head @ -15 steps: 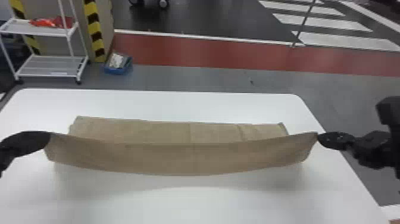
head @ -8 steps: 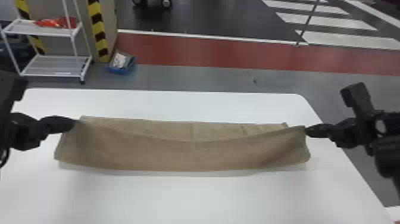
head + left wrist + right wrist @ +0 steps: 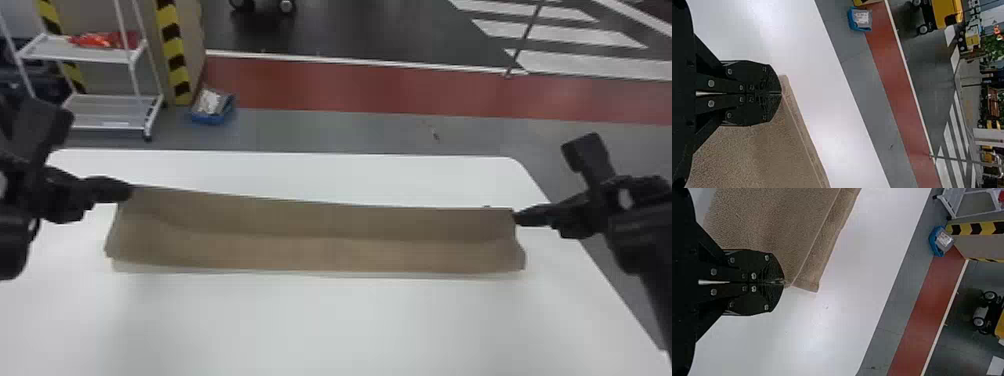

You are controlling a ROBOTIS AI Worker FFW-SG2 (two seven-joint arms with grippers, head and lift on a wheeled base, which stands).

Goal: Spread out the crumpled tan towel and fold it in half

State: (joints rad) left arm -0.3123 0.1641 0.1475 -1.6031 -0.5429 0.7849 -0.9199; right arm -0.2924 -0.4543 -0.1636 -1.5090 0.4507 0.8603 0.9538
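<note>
Okay, I had left gripper (image 3: 129, 190) and right gripper (image 3: 518, 217) clamped on corners of the tan towel (image 3: 320, 252), stretched between them over the white table (image 3: 325, 330).

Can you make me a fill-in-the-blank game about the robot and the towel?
1. The left gripper holds one end of the towel, and the ____ gripper holds the other end.
2. The table under the towel is the colour ____.
3. The bin on the floor is the colour ____.

Missing words: right; white; blue
</note>
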